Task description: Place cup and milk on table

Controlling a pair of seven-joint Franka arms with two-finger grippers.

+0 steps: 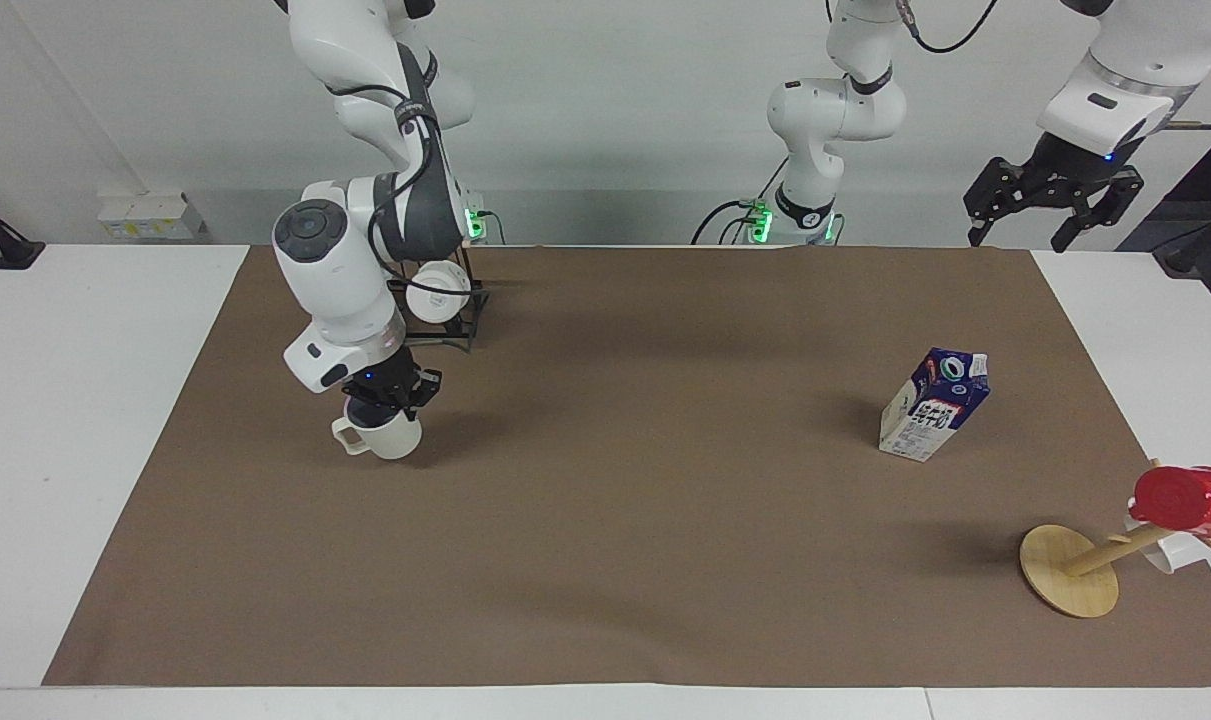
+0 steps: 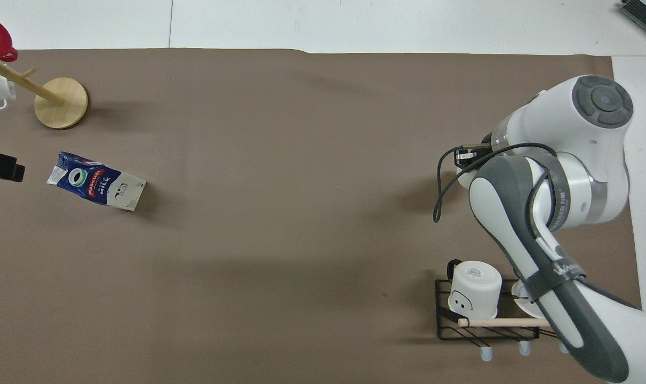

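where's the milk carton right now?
The milk stands on the brown sheet of the table toward the left arm's end, nearer to the robots than the round wooden disc; no gripper is near it.

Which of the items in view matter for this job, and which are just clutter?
Job: cup, gripped by the right tool; milk carton; table.
Clutter: wire rack with white mugs; wooden stand holding a red cup.

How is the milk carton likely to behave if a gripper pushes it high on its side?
The milk stands tall on a small base on the table, so a high push would probably tip it. Its flat sides make rolling unlikely. Fill cannot be told.
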